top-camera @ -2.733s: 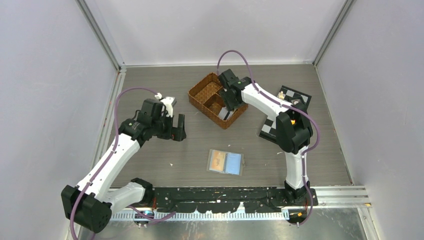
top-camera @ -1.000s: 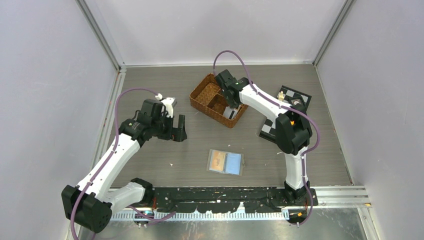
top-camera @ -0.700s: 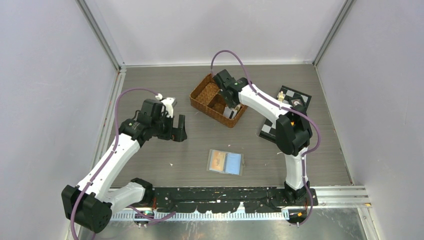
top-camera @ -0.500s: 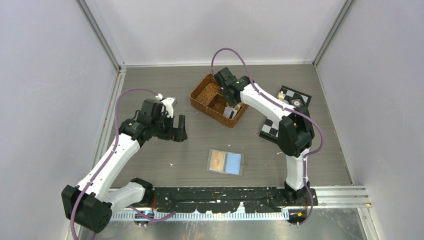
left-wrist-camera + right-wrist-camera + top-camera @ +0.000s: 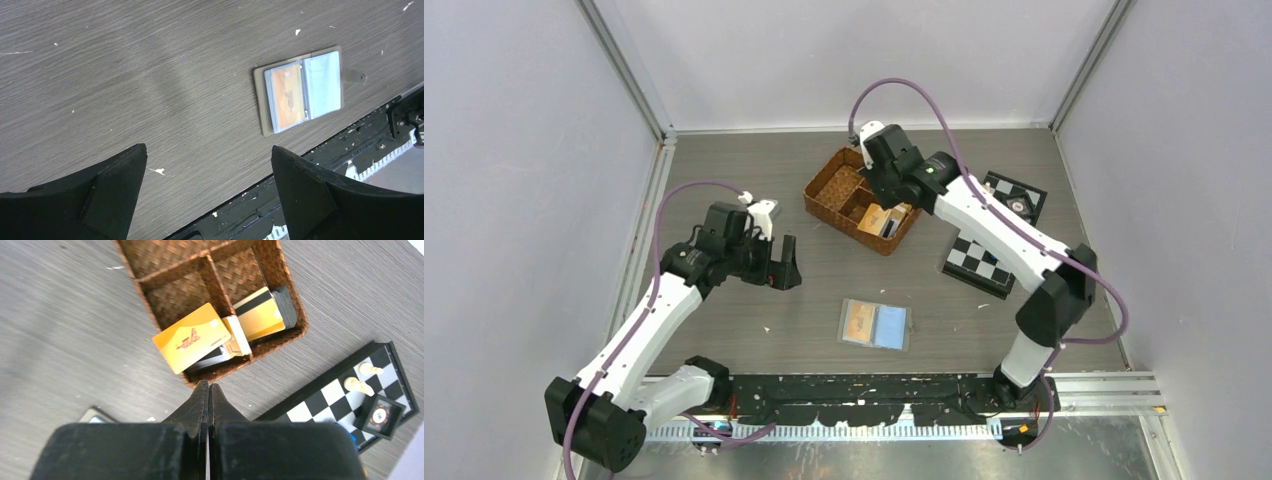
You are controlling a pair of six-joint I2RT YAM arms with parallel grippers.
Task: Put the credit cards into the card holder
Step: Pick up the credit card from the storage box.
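My right claw (image 5: 208, 390), above the basket (image 5: 294, 300), is clenched empty; the orange card (image 5: 192, 344) propped inside may skid when pinched. Left claw (image 5: 207, 150) open.

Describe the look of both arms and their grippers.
The left arm and right arm each have white link shells, black joint housings and a looping purple cable. The left gripper and right gripper have matte black, wedge-shaped fingers.
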